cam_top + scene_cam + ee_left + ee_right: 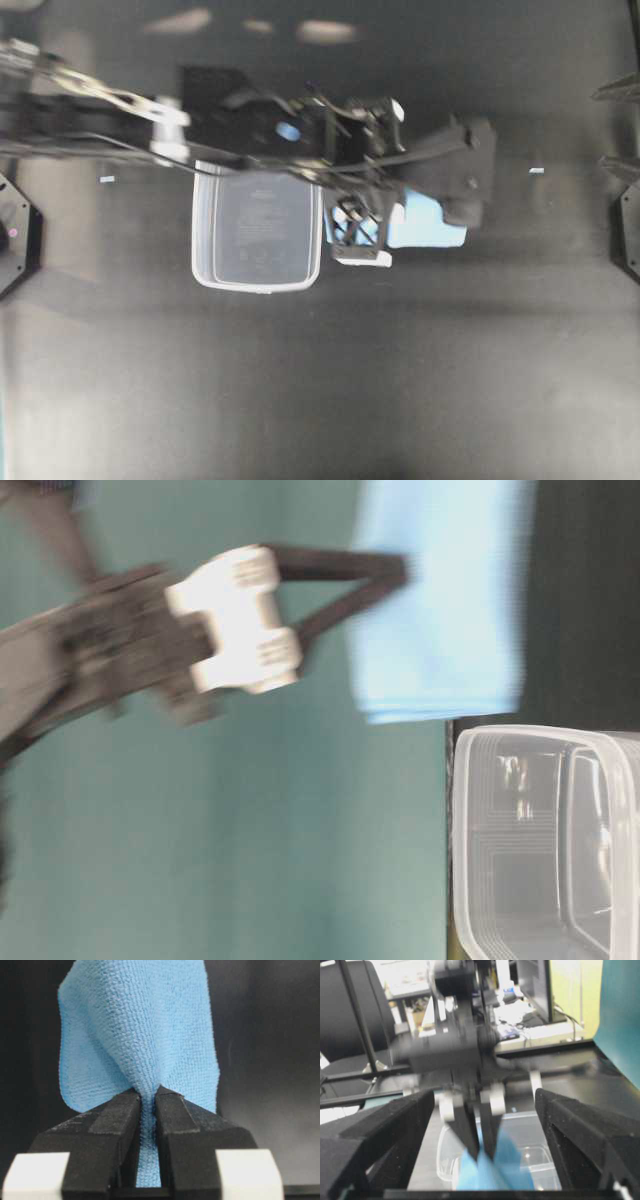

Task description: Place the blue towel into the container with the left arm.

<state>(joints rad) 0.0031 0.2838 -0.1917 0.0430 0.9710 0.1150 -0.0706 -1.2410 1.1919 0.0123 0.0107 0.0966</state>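
My left gripper (148, 1091) is shut on the blue towel (135, 1025), with a fold of the cloth pinched between the black fingers. In the overhead view the left gripper (372, 228) holds the towel (430, 225) in the air just right of the clear container (257, 235). The table-level view shows the towel (440, 600) hanging beside the container's rim (545, 735). The right wrist view shows the left gripper (480, 1152) with the towel (490, 1172) in front of the container (535, 1135). My right gripper (484, 1095) is wide open and empty, at the right edge (618, 128).
The container is empty and stands on the dark table. The left arm (120, 100) stretches across the table from the far left, above the container's top edge. Black arm bases sit at the left edge (15, 230) and right edge (625, 220).
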